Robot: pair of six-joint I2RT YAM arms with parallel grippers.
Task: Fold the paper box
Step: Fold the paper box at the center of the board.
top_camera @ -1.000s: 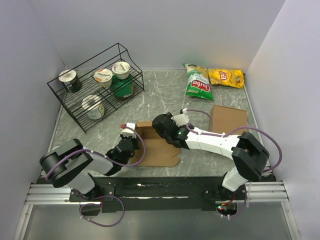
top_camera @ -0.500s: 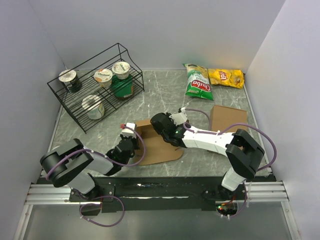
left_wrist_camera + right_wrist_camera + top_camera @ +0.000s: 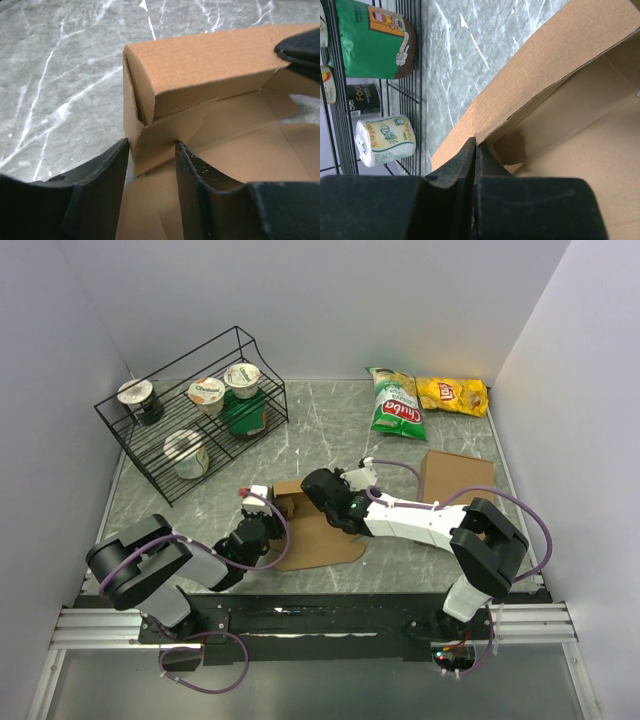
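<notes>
My left gripper [image 3: 151, 146] stands spread, a corner of the paper box [image 3: 200, 55] just ahead between its fingers [image 3: 100, 175]. My right gripper [image 3: 475, 147] is pressed together at the raised wall's edge; I cannot tell if it pinches cardboard.

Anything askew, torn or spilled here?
Nothing stands out. The paper box lies half folded, one wall raised, no tears visible; the wire rack stands upright and the green chip bag and yellow chip bag lie flat.

marble table [image 3: 330, 430] with wire rack [image 3: 150, 455], paper box [image 3: 320, 545], cardboard slab [image 3: 458, 478], green bag [image 3: 395, 405], yellow bag [image 3: 452, 394]
</notes>
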